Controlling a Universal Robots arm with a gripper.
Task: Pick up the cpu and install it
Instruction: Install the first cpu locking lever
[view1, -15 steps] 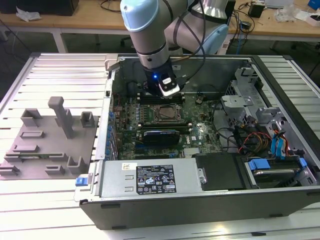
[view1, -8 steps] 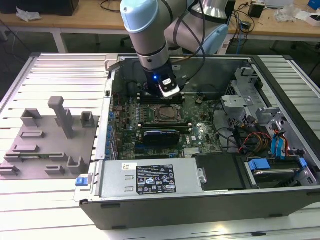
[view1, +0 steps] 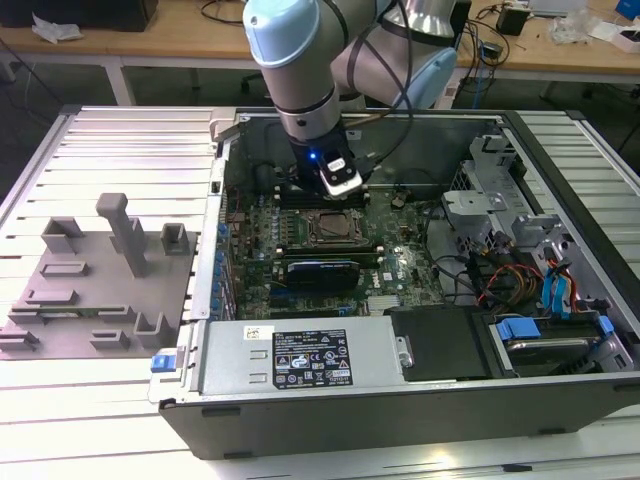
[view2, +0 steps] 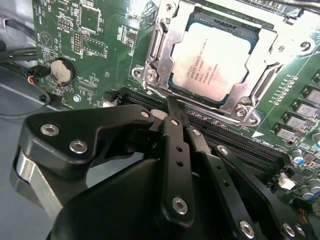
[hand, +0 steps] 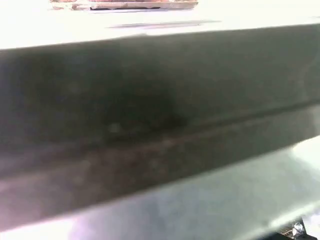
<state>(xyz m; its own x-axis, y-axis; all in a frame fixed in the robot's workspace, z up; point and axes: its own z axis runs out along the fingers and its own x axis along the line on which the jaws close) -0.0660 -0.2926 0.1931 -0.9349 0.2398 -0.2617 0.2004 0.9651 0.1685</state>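
We see cpu (view2: 212, 62) seated flat in socket frame (view2: 150, 75), just beyond gripper (view2: 175, 107); gripper fingers together, holding nothing.

a broad, dark grey-green flat band (hand: 160, 100) runs across the first wrist view, blurred, tilted slightly so one end sits lower. a thin brownish seam line (hand: 165, 142) crosses it lengthwise. beyond one edge lies a bright, pale surface (hand: 150, 25); beyond the other, a lighter grey-green patch (hand: 210, 200).
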